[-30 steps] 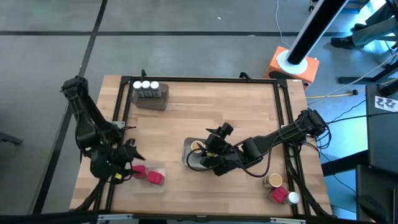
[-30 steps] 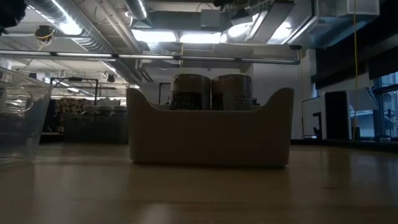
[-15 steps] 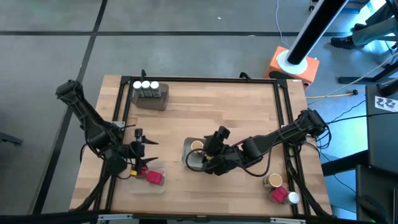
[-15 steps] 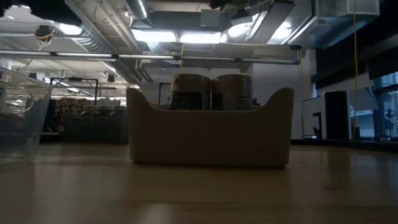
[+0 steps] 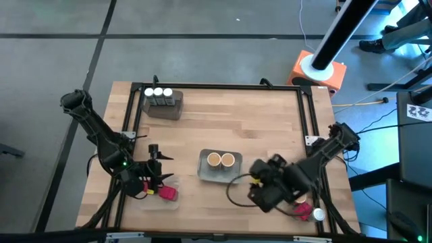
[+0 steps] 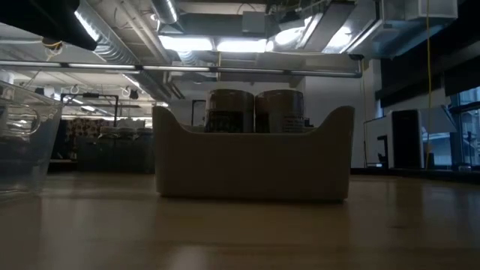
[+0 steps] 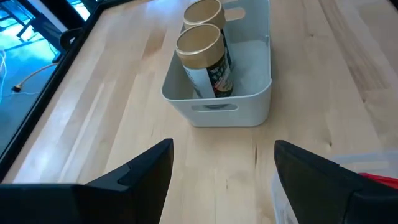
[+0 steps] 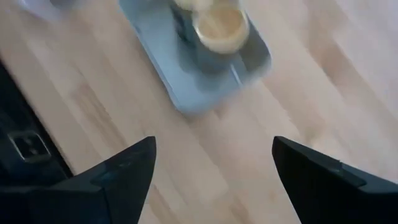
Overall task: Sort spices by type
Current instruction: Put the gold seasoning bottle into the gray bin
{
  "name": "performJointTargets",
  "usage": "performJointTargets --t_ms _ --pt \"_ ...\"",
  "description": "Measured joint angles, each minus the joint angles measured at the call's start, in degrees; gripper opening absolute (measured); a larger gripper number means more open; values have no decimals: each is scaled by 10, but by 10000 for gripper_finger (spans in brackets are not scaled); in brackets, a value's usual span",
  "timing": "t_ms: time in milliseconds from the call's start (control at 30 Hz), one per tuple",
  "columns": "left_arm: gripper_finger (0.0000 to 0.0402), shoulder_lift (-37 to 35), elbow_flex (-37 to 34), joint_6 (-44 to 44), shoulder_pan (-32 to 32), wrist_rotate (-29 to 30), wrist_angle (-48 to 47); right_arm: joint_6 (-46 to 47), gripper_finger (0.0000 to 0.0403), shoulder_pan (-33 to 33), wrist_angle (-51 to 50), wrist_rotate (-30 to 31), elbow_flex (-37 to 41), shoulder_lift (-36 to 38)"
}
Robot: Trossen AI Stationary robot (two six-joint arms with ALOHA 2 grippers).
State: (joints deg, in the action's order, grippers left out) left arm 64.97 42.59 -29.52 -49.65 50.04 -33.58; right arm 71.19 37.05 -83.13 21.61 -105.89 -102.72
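Note:
Two tan-lidded jars stand in the grey tray at the table's middle; the low view shows their tops above its wall. Three white-capped jars sit in a grey tray at the far left. Red boxy spices lie in a clear tray near the left front. My left gripper is open just over that tray's far edge, facing the middle tray. My right gripper is open, above the table to the right of the middle tray.
At the near right corner stand a loose tan-lidded jar, a red boxy spice and a white-capped jar. Bare wood lies between the middle tray and the far edge. A black frame runs along the table's sides.
My right gripper has drawn back from over the middle grey tray toward the table's near right corner, turning as it went; both tan-lidded jars now show in the tray. My left gripper has shifted a little toward the table's middle and rolled.

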Motion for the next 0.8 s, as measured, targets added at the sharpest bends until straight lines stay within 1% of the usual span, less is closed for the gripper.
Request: performJointTargets --t_ms 67,200,400,500,567,700,800 --pt "262 0 0 0 0 0 0 63 321 17 -35 -22 0 0" --pt "262 0 0 -3 0 -1 0 176 321 51 -71 -61 12 0" --pt "262 0 0 -4 0 -1 0 291 321 81 -69 -143 69 0" --pt "262 0 0 -5 0 -1 0 321 321 81 -68 -203 106 0" --pt "262 0 0 -4 0 -1 0 324 321 80 -70 -236 126 0" --pt "262 0 0 0 0 -1 0 325 321 79 -69 -272 150 0" --pt "262 0 0 1 0 -1 0 326 321 79 -69 -287 156 0"
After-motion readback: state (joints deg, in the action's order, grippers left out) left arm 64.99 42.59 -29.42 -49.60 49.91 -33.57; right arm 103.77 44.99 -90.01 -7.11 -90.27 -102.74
